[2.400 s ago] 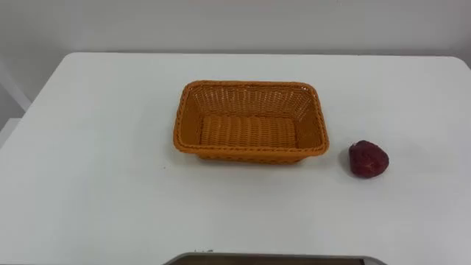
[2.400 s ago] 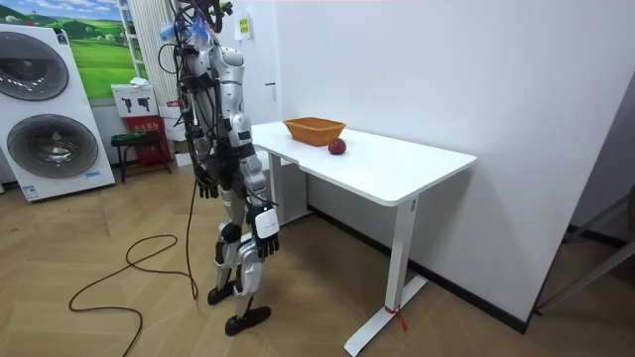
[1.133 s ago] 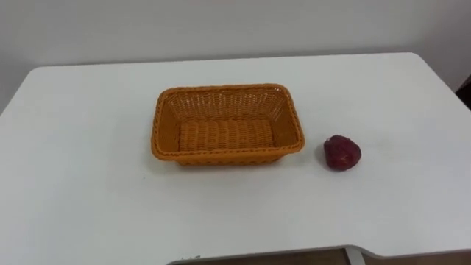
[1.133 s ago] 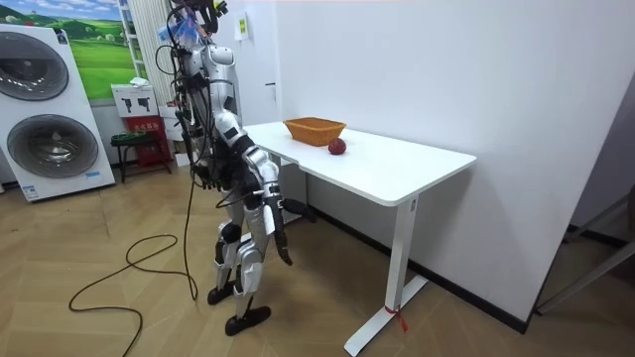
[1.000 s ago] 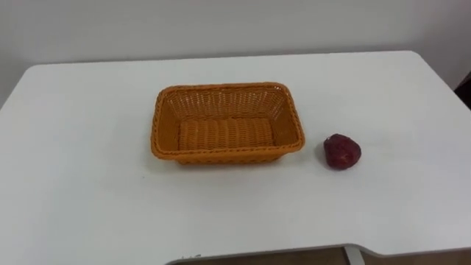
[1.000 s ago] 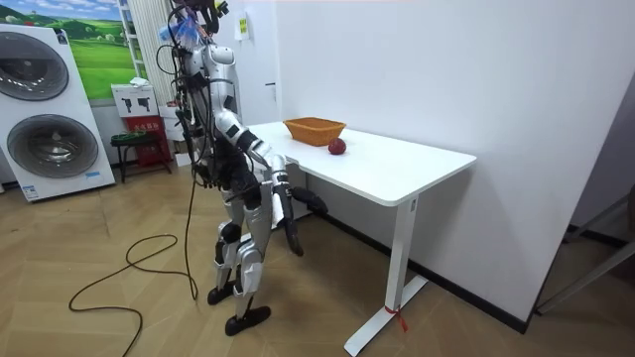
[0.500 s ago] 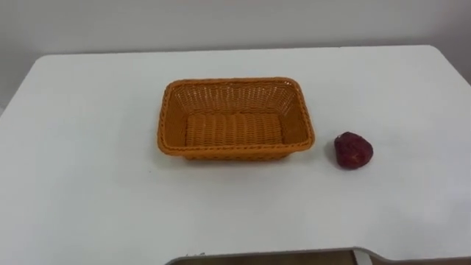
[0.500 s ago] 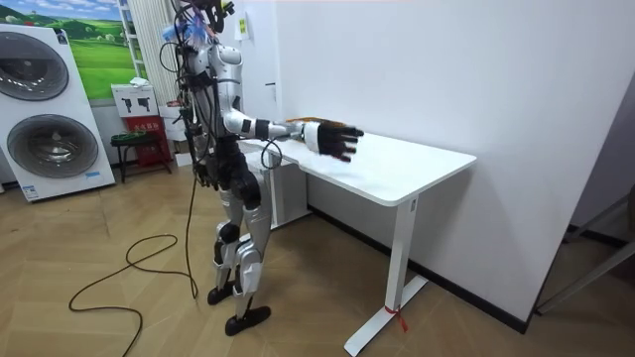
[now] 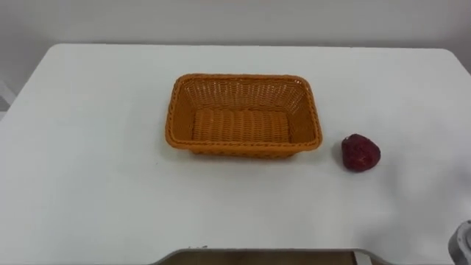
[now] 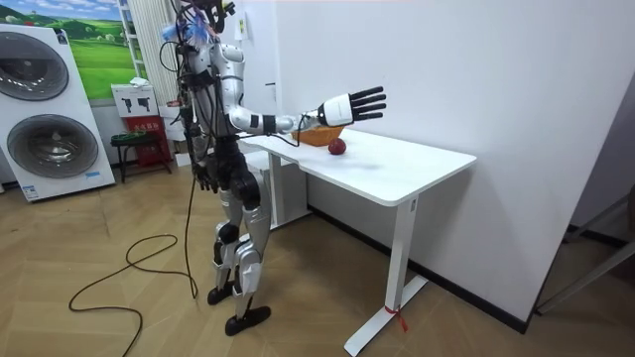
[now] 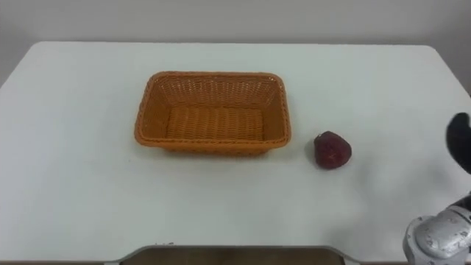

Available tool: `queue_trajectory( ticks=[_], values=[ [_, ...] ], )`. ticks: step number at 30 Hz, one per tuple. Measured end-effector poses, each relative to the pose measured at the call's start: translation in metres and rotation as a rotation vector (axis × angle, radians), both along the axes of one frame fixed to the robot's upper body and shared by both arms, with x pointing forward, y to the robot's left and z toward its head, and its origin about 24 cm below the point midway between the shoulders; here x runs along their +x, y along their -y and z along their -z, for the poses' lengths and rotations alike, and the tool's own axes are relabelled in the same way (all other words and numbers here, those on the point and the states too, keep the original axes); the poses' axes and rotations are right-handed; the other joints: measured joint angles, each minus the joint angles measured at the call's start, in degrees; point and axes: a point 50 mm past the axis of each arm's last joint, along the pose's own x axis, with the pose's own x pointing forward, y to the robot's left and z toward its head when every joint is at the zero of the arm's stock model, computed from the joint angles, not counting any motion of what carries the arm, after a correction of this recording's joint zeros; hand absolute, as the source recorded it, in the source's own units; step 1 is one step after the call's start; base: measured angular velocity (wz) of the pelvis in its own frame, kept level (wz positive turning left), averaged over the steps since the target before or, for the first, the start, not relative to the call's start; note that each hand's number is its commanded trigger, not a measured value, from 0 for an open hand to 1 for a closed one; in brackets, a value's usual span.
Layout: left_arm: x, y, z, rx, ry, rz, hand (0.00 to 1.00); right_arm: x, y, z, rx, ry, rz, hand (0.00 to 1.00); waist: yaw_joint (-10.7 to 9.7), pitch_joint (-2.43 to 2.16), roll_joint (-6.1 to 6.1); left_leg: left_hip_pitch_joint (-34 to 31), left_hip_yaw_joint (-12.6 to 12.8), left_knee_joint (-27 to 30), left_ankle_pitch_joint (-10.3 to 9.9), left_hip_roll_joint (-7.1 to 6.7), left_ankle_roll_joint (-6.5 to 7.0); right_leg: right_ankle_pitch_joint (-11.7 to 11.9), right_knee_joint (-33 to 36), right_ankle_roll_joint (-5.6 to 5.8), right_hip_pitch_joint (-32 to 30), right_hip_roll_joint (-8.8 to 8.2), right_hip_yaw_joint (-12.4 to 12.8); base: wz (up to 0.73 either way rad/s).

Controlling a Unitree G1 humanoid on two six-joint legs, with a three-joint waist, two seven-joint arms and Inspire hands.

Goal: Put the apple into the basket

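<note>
A dark red apple lies on the white table, just right of an orange woven basket that holds nothing. In the room view my right hand is raised above the table, over the apple and basket, open with its fingers spread. In the right eye view a dark fingertip of that hand shows at the right edge, to the right of the apple and apart from it. My left hand hangs by my hip, fingers loose.
I stand at the table's near end. A white wall runs right behind the table's far edge. The table's right edge is well away from the apple. Two washing machines stand behind me, across the wooden floor.
My right arm has swung up from beside my hip to stretched out above the table, hand open. The eye view has shifted slightly; apple and basket have stayed put.
</note>
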Motion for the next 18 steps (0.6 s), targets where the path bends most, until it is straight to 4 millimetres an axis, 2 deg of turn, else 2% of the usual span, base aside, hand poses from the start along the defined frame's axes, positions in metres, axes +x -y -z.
queue_trajectory(
  ticks=[3,6,10,18],
  values=[
    [0.0,0.0,0.0,0.001,0.002,0.001,0.0,0.004,-0.004,0.005,0.009,-0.038,-0.07,0.0,0.65,-0.13,-0.42,0.11,-0.17,-0.1,0.0,-0.02,0.0,0.01,-0.17,0.0,0.01,0.0,-0.12,0.0],
    [0.001,0.0,0.0,0.0,0.003,0.002,0.0,0.006,-0.004,0.017,0.028,-0.108,-0.102,0.0,1.24,-0.23,-0.95,0.14,-0.47,-0.12,0.0,-0.09,0.0,0.22,-1.07,0.04,0.57,0.01,-0.44,0.04],
    [0.002,0.0,0.0,-0.012,0.006,0.005,0.0,0.01,-0.006,0.024,0.045,-0.158,-0.167,0.0,1.46,-0.03,-0.62,0.13,-0.55,-0.17,0.0,-0.16,0.0,0.27,-1.28,0.1,0.67,-0.03,-0.48,0.01],
    [0.002,0.002,0.001,-0.043,0.0,0.009,0.0,0.014,-0.008,0.029,0.062,-0.197,-0.245,0.0,1.58,-0.02,-0.58,0.05,-0.55,-0.21,0.0,-0.11,0.0,0.35,-1.91,0.06,0.88,0.06,-0.48,0.0]
  ],
)
